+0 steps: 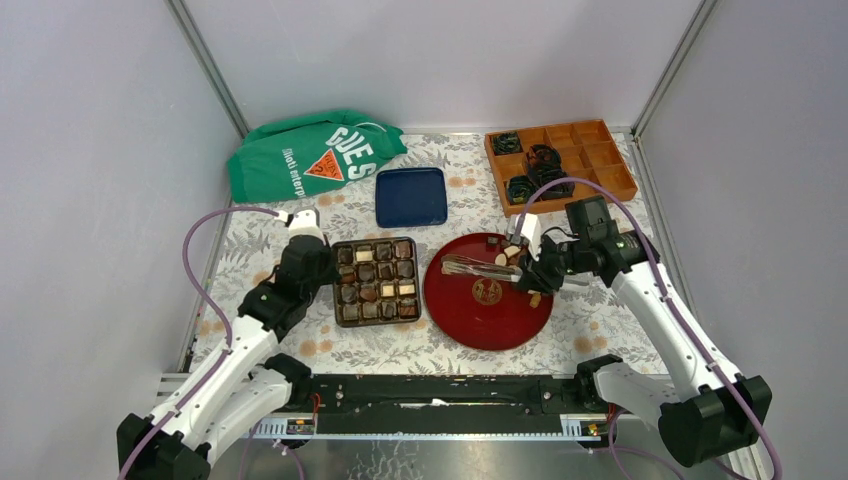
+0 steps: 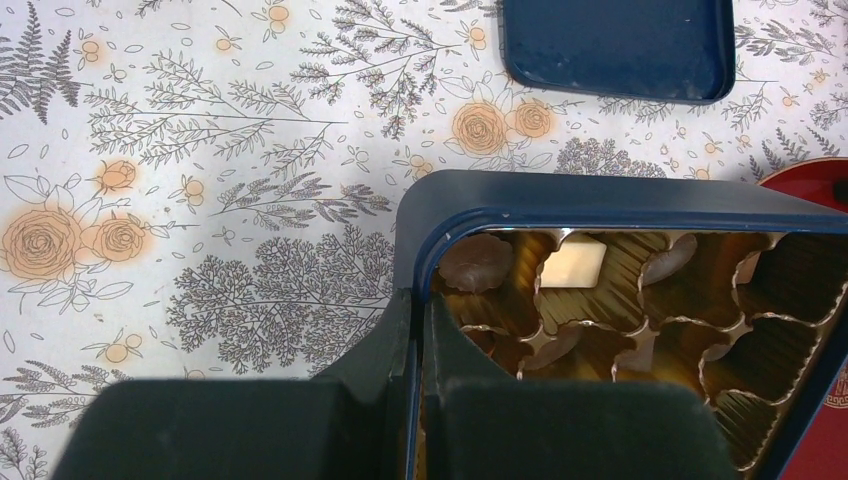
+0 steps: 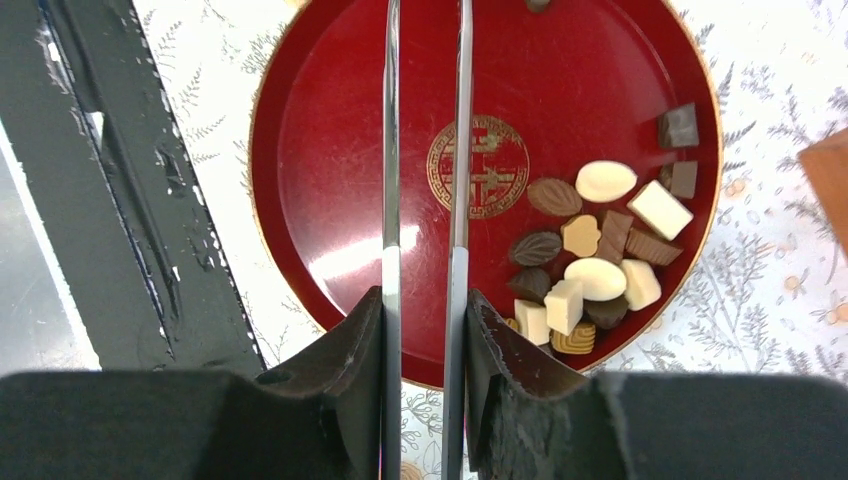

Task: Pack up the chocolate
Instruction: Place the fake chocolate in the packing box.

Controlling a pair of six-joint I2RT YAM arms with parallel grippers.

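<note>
One green bag [image 1: 300, 160] reads "GUES"; left jaws clamp the blue chocolate box [image 2: 620, 205] by its rim, right jaws clamp metal tongs [image 3: 392, 150].

Metal tongs [image 3: 392, 150]: tips beyond top edge

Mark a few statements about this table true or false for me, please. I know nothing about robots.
1. The left gripper clamps the wall of the chocolate box. True.
2. The right gripper is empty. False: it holds metal tongs.
3. Loose chocolate lies on the red plate. True.
4. The blue lid covers the box. False: it lies apart from the box, which is open.
</note>
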